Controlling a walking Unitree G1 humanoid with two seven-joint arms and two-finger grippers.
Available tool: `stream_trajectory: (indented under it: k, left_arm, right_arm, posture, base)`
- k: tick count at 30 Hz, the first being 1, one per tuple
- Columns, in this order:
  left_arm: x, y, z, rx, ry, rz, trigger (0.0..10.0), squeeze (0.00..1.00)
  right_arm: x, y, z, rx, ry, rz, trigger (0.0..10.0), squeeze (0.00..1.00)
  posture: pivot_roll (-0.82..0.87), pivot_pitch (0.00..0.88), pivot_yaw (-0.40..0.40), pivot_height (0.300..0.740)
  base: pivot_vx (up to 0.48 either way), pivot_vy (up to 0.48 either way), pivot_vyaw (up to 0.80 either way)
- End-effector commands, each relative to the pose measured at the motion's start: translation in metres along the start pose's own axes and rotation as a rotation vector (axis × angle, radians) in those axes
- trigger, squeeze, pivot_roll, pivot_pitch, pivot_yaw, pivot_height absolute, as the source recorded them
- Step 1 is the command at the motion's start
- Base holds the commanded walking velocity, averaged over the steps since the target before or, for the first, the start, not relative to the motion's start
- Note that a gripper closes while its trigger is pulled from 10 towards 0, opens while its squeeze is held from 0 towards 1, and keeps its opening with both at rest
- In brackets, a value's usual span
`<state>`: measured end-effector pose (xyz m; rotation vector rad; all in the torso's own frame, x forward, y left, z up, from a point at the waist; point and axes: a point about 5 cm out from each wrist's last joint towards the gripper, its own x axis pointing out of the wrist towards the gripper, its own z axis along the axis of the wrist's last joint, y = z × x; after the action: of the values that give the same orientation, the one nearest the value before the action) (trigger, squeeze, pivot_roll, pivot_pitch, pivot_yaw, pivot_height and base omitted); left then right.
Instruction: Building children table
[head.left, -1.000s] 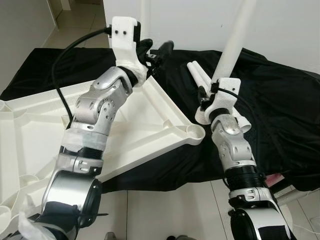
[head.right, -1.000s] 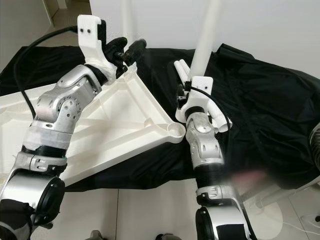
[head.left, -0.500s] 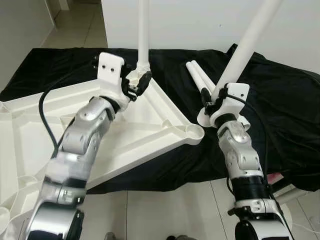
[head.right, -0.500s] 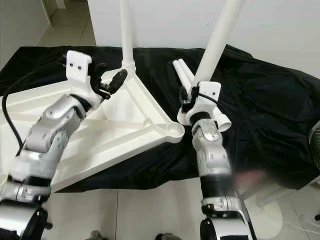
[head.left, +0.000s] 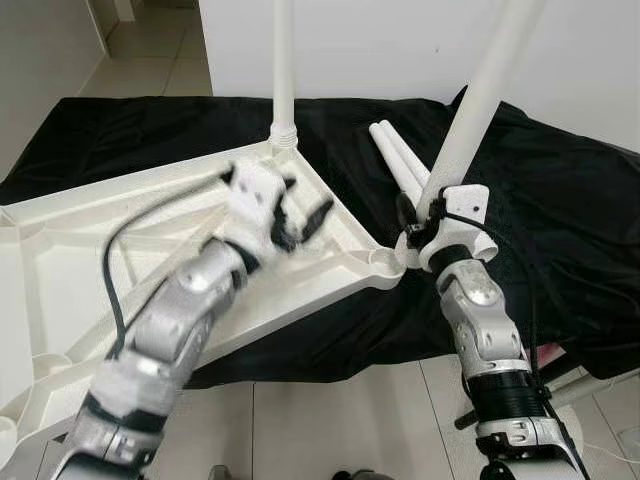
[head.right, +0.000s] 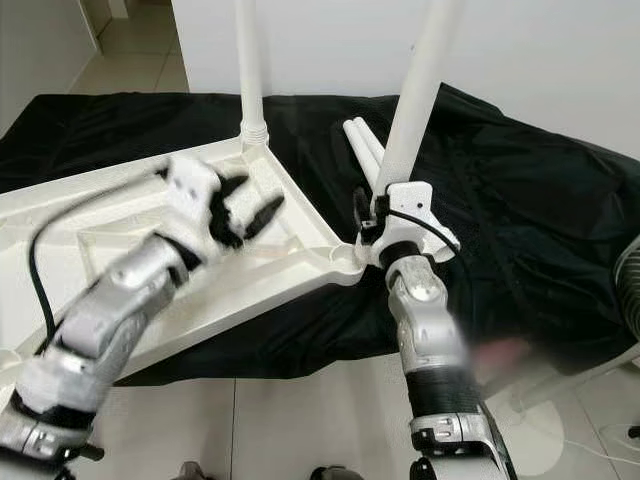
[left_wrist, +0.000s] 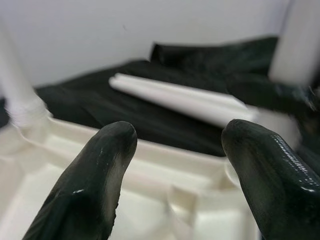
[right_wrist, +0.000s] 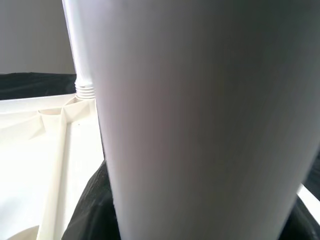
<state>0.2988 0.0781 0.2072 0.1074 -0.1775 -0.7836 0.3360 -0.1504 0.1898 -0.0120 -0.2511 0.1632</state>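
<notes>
An upturned white tabletop lies on a black cloth. At its far corner one white leg stands upright in its socket. My left gripper, blurred, hovers open over the tabletop's right part; in the left wrist view its fingers are spread with nothing between them. My right gripper is shut on a second white leg. That leg leans slightly right, its foot just beside the near corner socket. Two loose legs lie on the cloth behind.
The black cloth covers the low surface to the right and back. A white wall rises behind it. Tiled floor lies in front, between my arms. A black cable loops from my left forearm over the tabletop.
My left gripper has drawn back from the upright leg at the far corner and now hangs over the tabletop. My right gripper has brought its leg's foot closer to the near corner socket.
</notes>
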Motion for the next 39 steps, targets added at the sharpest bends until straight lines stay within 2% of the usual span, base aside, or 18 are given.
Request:
stream_trajectory:
  k: [1,11,18,24,39]
  left_arm:
    - [-0.004,-0.024,-0.001,0.027,0.023,-0.367,10.0,0.0]
    - [-0.013,-0.041,-0.013,0.007,0.108,-0.475,10.0,0.0]
    - [-0.018,-0.05,-0.016,0.011,0.138,-0.51,10.0,0.0]
    - [-0.016,-0.052,-0.015,0.011,0.144,-0.505,10.0,0.0]
    - [-0.015,-0.048,-0.013,0.024,0.147,-0.513,10.0,0.0]
  right_arm:
    - [0.0,0.001,0.004,-0.017,-0.029,0.019,10.0,0.0]
    - [0.001,0.004,0.009,-0.017,-0.07,0.045,10.0,0.0]
    - [0.003,0.01,-0.001,-0.008,-0.045,0.098,10.0,0.0]
    - [0.002,0.017,-0.016,0.035,-0.015,0.138,10.0,0.0]
    - [-0.006,0.028,-0.035,-0.014,0.018,0.285,10.0,0.0]
  posture:
    - [-0.05,0.055,-0.021,0.74]
    - [-0.05,0.063,-0.021,0.74]
    - [-0.04,0.074,-0.025,0.74]
    - [-0.04,0.084,-0.02,0.74]
    - [-0.04,0.09,-0.016,0.74]
  base:
    - [0.0,0.0,0.0]
    - [0.0,0.0,0.0]
    - [0.0,0.0,0.0]
    - [0.0,0.0,0.0]
    - [0.0,0.0,0.0]
